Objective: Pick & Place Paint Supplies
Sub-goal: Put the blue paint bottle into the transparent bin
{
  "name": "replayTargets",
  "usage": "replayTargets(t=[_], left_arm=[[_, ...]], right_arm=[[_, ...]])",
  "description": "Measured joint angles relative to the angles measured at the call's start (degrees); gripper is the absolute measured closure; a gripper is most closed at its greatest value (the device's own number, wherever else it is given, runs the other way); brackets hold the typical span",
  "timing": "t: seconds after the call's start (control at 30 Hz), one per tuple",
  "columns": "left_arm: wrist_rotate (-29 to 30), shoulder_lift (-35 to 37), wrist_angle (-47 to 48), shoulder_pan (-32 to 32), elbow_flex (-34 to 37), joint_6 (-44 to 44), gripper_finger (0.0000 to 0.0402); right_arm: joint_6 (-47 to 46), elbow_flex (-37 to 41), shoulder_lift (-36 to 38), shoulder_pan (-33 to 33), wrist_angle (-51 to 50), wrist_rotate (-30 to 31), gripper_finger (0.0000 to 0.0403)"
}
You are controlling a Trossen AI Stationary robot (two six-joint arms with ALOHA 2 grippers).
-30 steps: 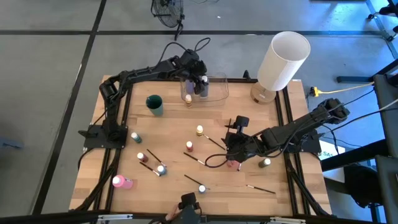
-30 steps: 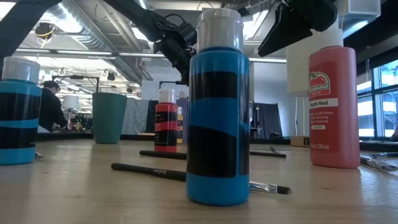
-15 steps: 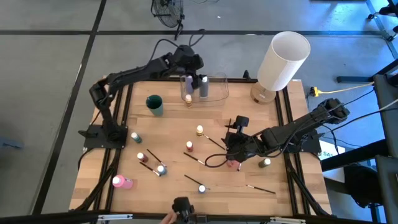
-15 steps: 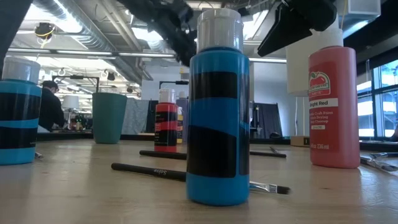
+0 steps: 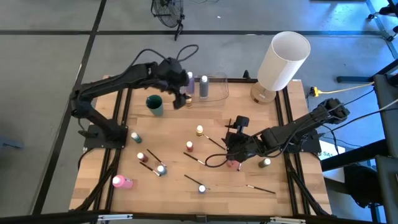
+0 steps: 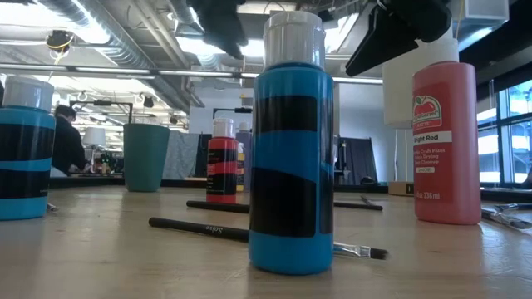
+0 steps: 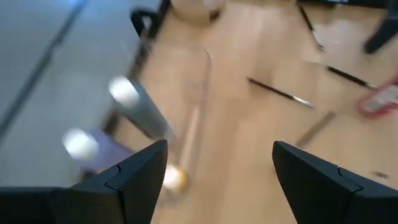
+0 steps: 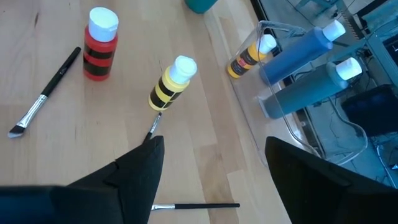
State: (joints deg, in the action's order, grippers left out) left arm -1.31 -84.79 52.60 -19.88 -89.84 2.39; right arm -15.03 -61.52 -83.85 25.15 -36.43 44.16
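We see the left gripper (image 5: pixel 180 99) raised above the wooden table (image 5: pixel 249 118) near its far edge, just beside the clear rectangular plastic container (image 5: pixel 214 88), fingers spread wide, holding nothing. Three paint bottles stand in that container: a grey one (image 5: pixel 204 86), a lilac one (image 5: pixel 189 83), a small yellow-orange one (image 8: pixel 249 57). The right gripper (image 5: pixel 233 148) is well above the table's middle right, fingers wide, nothing between them; a pink bottle (image 5: pixel 234 164) stands beneath it. The yellow-and-black striped bottle (image 5: pixel 199 131), red-and-black striped bottle (image 5: pixel 189 147) and thin dark-handled paintbrushes (image 5: pixel 194 158) are scattered mid-table. The teal cup (image 5: pixel 154 104) stands near the far-left corner.
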Motion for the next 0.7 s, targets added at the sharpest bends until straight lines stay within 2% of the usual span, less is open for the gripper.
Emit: replayTargets(t=[0.1, 0.23, 0.33, 0.57, 0.7], left_arm=[[-1.2, 1.7, 7.2, 3.3, 0.0, -1.1, 0.0114], [-1.4, 2.1, 12.1, 8.2, 0.1, -2.1, 0.0114], [-1.3, 2.1, 13.4, 11.9, 0.1, -4.7, 0.0114], [-1.2, 1.4, 16.3, 21.7, 0.4, -2.2, 0.0114], [1.3, 1.4, 17.4, 27.1, 0.4, -2.7, 0.0114]], right_arm=[[0.2, 0.0, 0.0, 0.0, 0.9, -1.3, 0.0119], [0.3, 0.0, 0.0, 0.0, 1.1, -1.4, 0.0119], [0.3, 0.0, 0.0, 0.0, 1.4, -1.4, 0.0119], [0.8, 0.0, 0.0, 0.0, 3.0, -1.5, 0.0119], [0.9, 0.0, 0.0, 0.0, 3.3, -1.5, 0.0119]])
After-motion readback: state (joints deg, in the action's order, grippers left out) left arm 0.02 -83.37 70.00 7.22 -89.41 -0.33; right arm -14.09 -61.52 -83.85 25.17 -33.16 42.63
